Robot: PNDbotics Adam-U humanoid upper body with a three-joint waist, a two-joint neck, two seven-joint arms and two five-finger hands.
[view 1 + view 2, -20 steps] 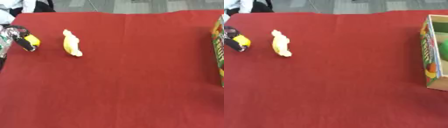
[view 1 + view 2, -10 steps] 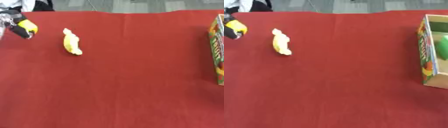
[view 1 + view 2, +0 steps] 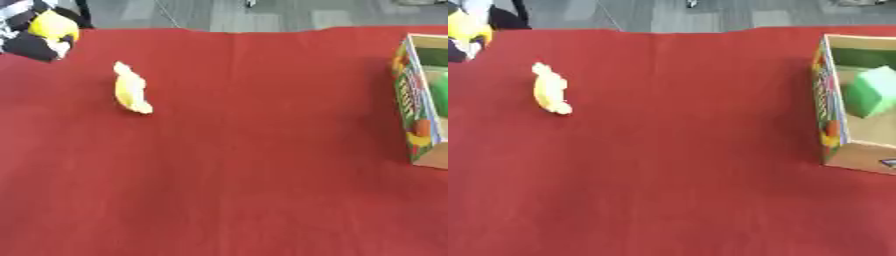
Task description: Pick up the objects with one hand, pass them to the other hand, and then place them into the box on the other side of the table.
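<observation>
Yellow object (image 3: 131,90): lying on the red tabletop (image 3: 254,165) at the left side, well apart from the box; its long axis is running from the far end toward the near end, slightly slanted, with the narrower pale tip pointing away toward the far edge and the rounder end pointing near and a little right.
Second yellow item (image 3: 54,26): sitting in the left hand at the upper left corner, raised over the tabletop's far left edge.
Left hand (image 3: 35,40): curling dark fingers around the second yellow item.
Right hand: showing in neither view.
Box (image 3: 829,107): standing open at the right edge of the tabletop, its printed side wall facing left.
Green block (image 3: 870,91): lying inside the box, toward its far half.
</observation>
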